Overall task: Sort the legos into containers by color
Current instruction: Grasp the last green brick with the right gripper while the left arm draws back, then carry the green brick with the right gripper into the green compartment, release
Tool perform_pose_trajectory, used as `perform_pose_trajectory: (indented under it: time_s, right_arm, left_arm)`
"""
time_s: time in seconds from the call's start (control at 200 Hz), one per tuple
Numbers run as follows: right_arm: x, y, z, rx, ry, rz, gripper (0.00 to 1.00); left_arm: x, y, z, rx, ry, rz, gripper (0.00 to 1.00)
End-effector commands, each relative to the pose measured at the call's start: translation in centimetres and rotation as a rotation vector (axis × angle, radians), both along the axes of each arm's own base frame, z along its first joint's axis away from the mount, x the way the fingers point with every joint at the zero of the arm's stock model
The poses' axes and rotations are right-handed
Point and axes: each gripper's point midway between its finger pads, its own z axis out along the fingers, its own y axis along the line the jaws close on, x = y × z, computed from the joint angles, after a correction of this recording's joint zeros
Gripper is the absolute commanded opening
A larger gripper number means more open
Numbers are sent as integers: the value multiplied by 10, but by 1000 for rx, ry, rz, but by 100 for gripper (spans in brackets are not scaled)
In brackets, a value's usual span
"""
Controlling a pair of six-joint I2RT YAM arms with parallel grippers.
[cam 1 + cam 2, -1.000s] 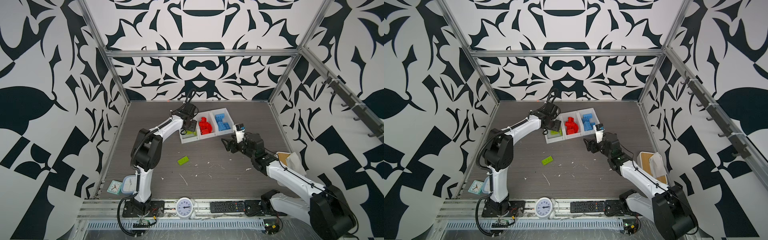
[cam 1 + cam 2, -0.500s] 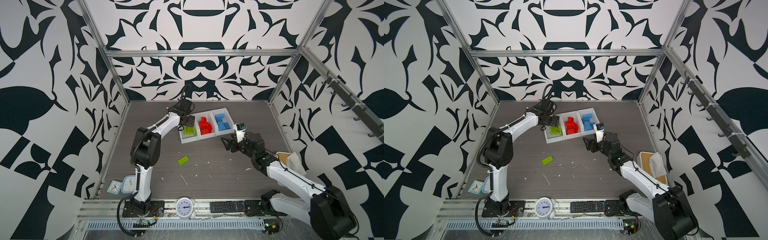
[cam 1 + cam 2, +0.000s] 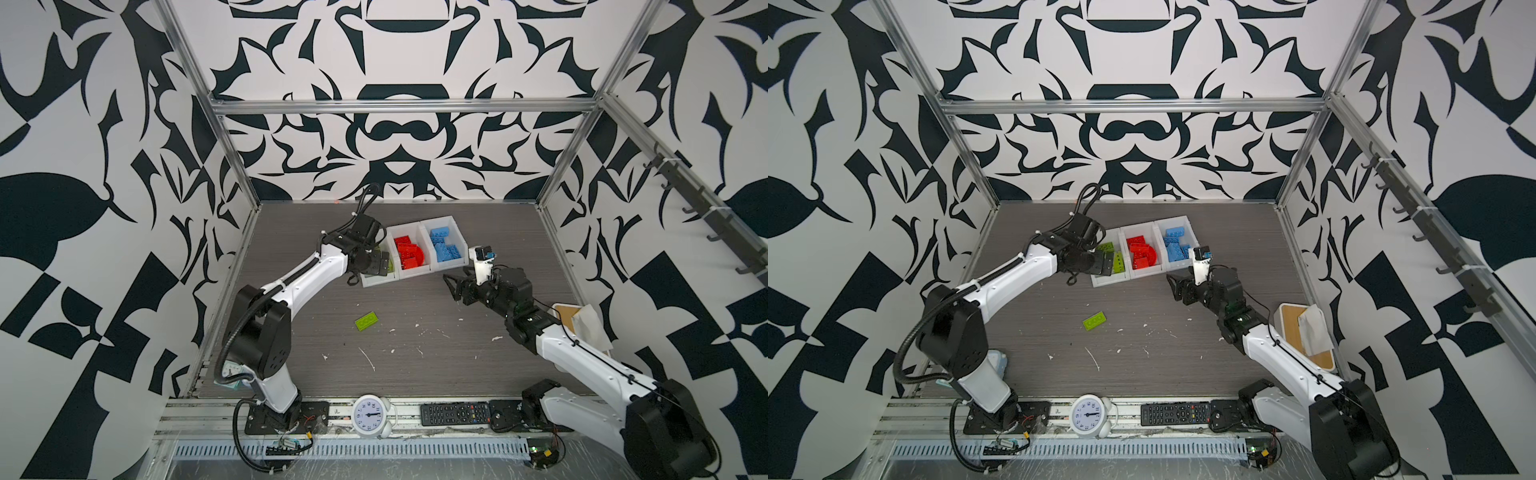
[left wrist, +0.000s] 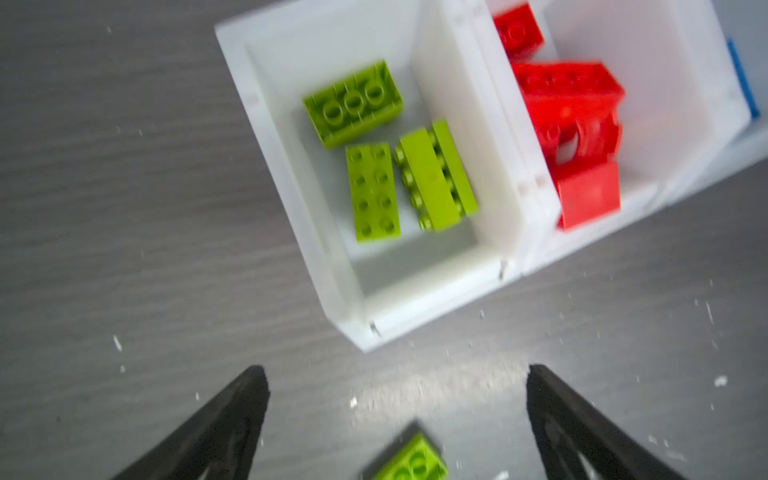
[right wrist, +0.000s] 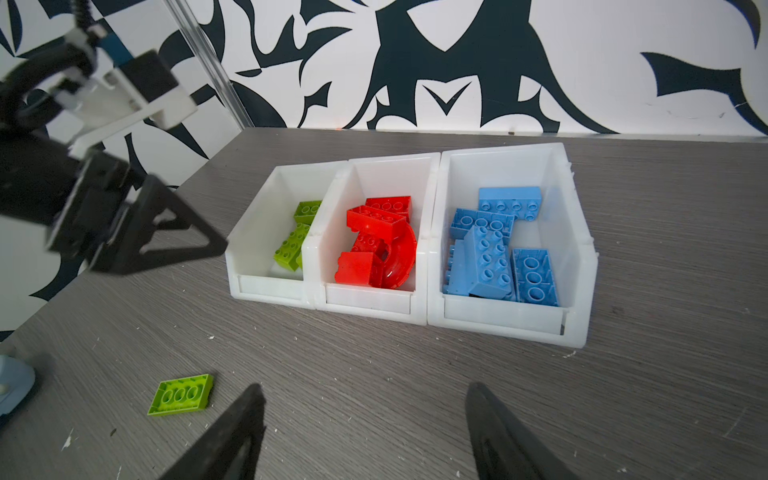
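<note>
Three joined white containers sit at the back middle of the table. The left container (image 4: 436, 291) holds three lime green legos (image 4: 373, 191). In the middle container (image 5: 365, 303) lie red legos (image 5: 376, 245), among them a curved arch. Blue legos (image 5: 490, 249) fill the right container (image 5: 498, 322). One green lego (image 3: 366, 321) (image 5: 180, 394) lies loose on the table in front of them. My left gripper (image 3: 374, 266) (image 4: 395, 370) hangs open and empty over the left container's front. My right gripper (image 3: 453, 284) (image 5: 365, 388) stands open and empty, right of the containers.
A white box with a wooden lid and a tissue (image 3: 1304, 332) stands at the right edge. A round clock (image 3: 370, 415) and a black remote (image 3: 455, 413) lie on the front rail. White crumbs (image 3: 368, 358) dot the table.
My left gripper's jaws have opened wide over the left container, and it has shifted slightly toward the container's front. The right gripper has stayed in place, its jaws still open as before.
</note>
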Motion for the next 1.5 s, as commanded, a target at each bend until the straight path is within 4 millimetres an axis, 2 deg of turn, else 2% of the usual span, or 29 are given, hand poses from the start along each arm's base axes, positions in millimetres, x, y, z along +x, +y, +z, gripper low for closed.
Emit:
perform_pose_trajectory:
  time_s: [0.0,0.065,0.14,0.16,0.18,0.25,0.41,0.505,0.55,0.6,0.63,0.715,0.94,1.06,1.215,1.325,1.415,1.495]
  right_arm:
    - [-9,24,8,14,19,132,72]
    - [-25,61,0,-80,41,293,73]
    - [-48,105,-26,-255,71,464,76]
    - [-51,113,-35,-303,90,490,77]
    - [-56,123,-42,-338,104,523,77]
    - [-68,149,-57,-430,140,610,77]
    - [-90,187,-88,-582,190,750,80]
    - [-88,201,-106,-686,196,784,80]
    - [-85,210,-108,-704,188,797,80]
    - [-80,216,-111,-739,178,801,81]
    - [-78,219,-112,-759,162,806,90]
    - [-71,226,-118,-816,142,811,91]
    - [-62,240,-134,-885,138,845,88]
    - [-63,252,-136,-859,139,889,83]
    - [-63,258,-141,-862,149,921,77]
    - [-63,263,-144,-835,164,946,71]
    - [-63,265,-147,-811,209,968,57]
    - [-63,263,-151,-802,257,979,41]
  left_arm:
    - [-50,30,-15,68,91,103,100]
    - [-59,45,-12,18,60,146,99]
    - [-57,63,-1,-91,5,203,100]
    - [-56,68,-2,-115,4,226,100]
    - [-56,74,7,-158,-21,243,99]
    - [-56,87,15,-220,-66,288,99]
    - [-58,111,32,-217,-143,307,99]
    - [-60,123,39,-246,-158,320,99]
    - [-61,128,41,-277,-170,333,99]
    - [-63,132,43,-316,-183,344,99]
    - [-64,136,45,-335,-189,353,99]
    - [-69,143,51,-377,-210,371,99]
    - [-81,158,61,-399,-251,398,99]
    - [-84,159,58,-399,-247,398,100]
    - [-85,158,51,-400,-232,395,99]
    - [-85,159,49,-394,-227,395,100]
    - [-84,159,48,-390,-225,394,99]
    - [-85,160,48,-388,-224,397,99]
